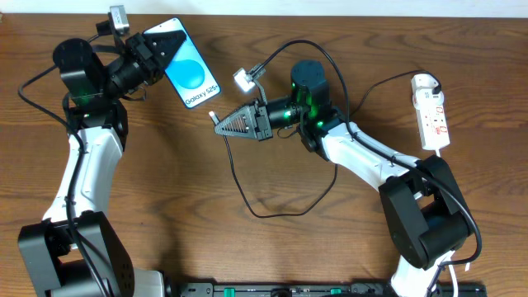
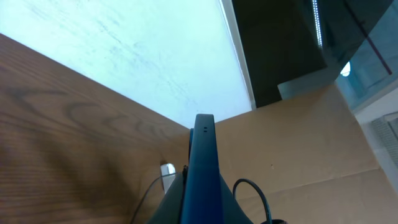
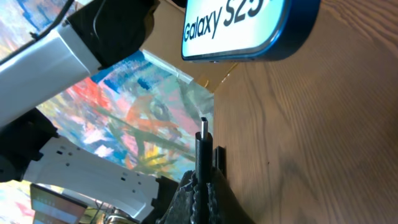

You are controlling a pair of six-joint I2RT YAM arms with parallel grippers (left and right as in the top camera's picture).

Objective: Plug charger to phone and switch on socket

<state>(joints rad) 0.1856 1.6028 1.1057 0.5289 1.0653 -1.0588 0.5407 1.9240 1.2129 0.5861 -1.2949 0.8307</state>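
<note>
blue screen up, the phone (image 1: 188, 74) sits at the left of the table (image 1: 330, 239), clamped at its upper-left end by the left gripper (image 1: 157, 48), whose fingers are closed on its two faces. in the left wrist view the phone (image 2: 203, 168) shows edge-on, running straight out from between the fingers. its long axis runs from upper left to lower right in the overhead view, so the free short end, the one under the "galaxy s25+" text, faces the right arm. it is held well above the wood.

just beside that free end, down and to the right, is the right gripper (image 1: 221, 125), closed on the charger (image 1: 247, 194) right behind its plug tip (image 1: 214, 115). a small gap separates tip and phone. from the right wrist, the plug tip (image 3: 203, 132) stands out of the pinched fingers (image 3: 186, 199) and aims up at the phone (image 3: 249, 28), meeting its short edge left of centre. the port is too small to make out. by my reading, the tip needs a slight sideways shift and then a push along the phone's long axis.

slack black cable loops across the middle of the table. far right lies the socket (image 1: 431, 111), well apart from both grippers and nearer the right arm.
</note>
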